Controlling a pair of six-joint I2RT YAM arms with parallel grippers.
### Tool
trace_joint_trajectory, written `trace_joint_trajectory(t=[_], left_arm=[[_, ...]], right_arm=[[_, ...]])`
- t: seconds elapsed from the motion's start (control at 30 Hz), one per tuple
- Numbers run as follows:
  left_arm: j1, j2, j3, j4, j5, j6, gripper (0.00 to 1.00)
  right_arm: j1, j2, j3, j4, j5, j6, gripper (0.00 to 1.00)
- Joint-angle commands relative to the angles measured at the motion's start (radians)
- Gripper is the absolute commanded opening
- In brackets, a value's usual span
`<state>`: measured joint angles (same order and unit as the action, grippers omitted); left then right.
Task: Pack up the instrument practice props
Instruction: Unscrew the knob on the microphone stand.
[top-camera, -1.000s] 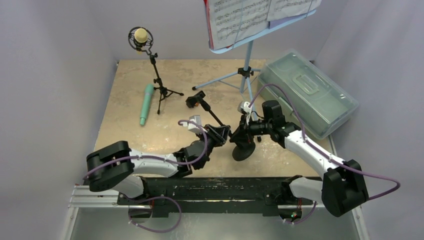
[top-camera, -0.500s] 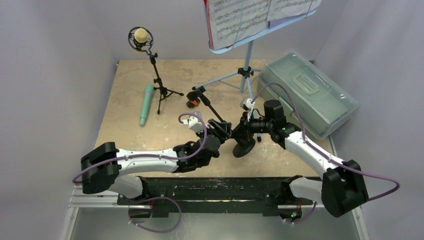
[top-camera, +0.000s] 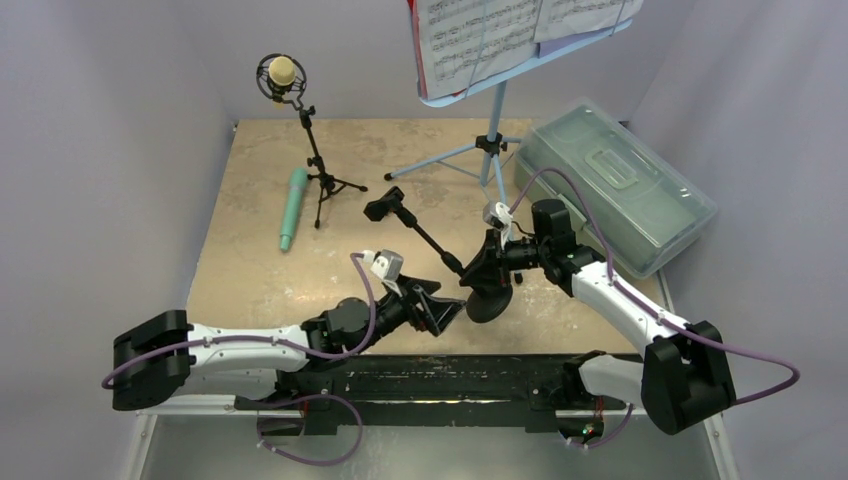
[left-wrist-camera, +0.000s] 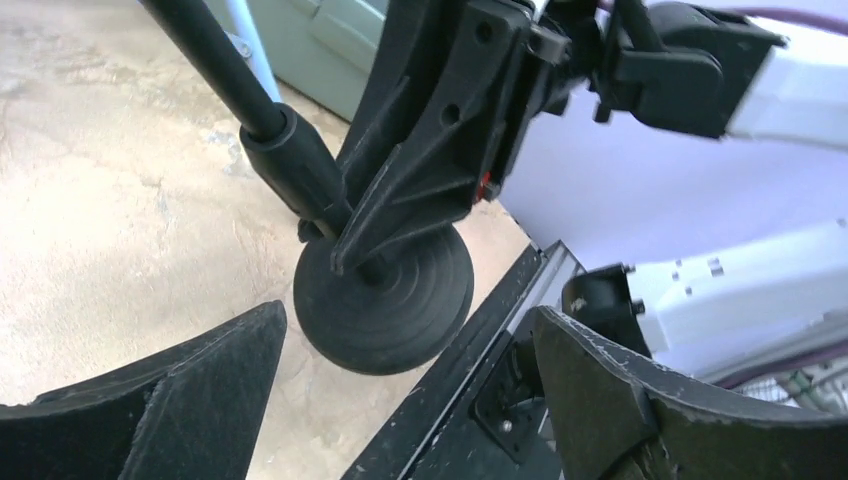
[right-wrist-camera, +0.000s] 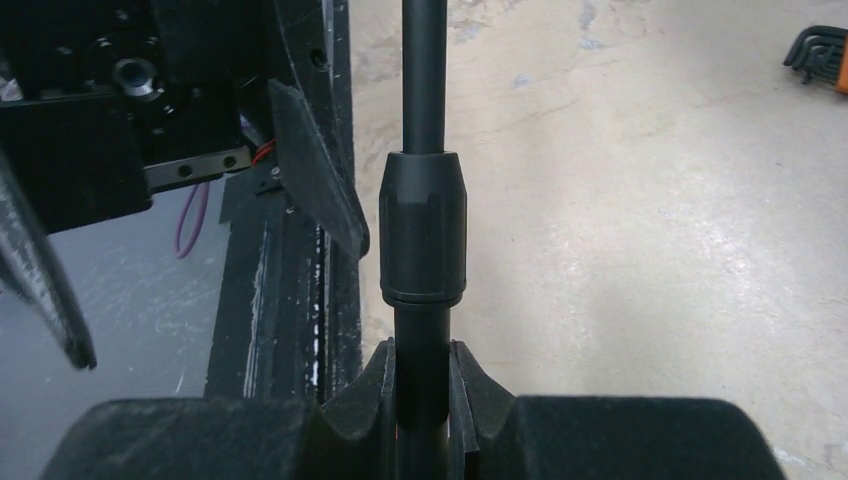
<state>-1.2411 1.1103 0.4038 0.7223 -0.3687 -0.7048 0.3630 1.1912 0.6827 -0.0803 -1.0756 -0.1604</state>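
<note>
Translucent grey-green lidded box (top-camera: 640, 200) at right edge, beige mottled tabletop (top-camera: 250, 270), pale grey walls (top-camera: 100, 150)

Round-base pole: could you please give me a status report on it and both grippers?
Left gripper open, off the pole. Right gripper shut low on pole, pole tilted. Box lid on.

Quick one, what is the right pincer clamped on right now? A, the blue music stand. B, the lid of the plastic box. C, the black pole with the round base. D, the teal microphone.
C: the right pincer is closed on the shaft of the round-base pole, just below its collar, while the teal microphone lies well away from it.
</note>
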Motion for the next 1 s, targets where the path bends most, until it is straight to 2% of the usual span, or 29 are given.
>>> trace_joint_trajectory(t=[0.0, 0.1, 0.2, 0.43, 0.77, 0.87, 0.97], left_arm=[[-0.001, -0.074, -0.128, 0.3, 0.144, 0.143, 0.94], [-0.001, -0.049, -0.212, 0.49, 0.123, 0.169, 0.98], [-0.001, 0.039, -0.26, 0.694, 0.107, 0.211, 1.0], [0.01, 0.289, -0.249, 1.052, 0.147, 0.356, 1.0], [0.078, 0.4, -0.092, 1.057, 0.212, 0.312, 0.97], [0.079, 0.379, -0.089, 1.057, 0.187, 0.329, 0.91], [0.08, 0.352, -0.1, 1.057, 0.127, 0.342, 0.81]], right_arm=[[-0.01, -0.019, 0.046, 0.004, -0.137, -0.079, 0.0], [-0.015, -0.02, 0.046, -0.002, -0.163, -0.095, 0.0], [-0.022, -0.021, 0.043, -0.004, -0.184, -0.106, 0.0], [-0.024, -0.021, 0.041, -0.026, -0.201, -0.135, 0.0], [-0.024, -0.027, 0.045, -0.044, -0.207, -0.159, 0.0], [-0.025, -0.025, 0.047, -0.044, -0.208, -0.157, 0.0], [-0.026, -0.025, 0.046, -0.044, -0.21, -0.157, 0.0]])
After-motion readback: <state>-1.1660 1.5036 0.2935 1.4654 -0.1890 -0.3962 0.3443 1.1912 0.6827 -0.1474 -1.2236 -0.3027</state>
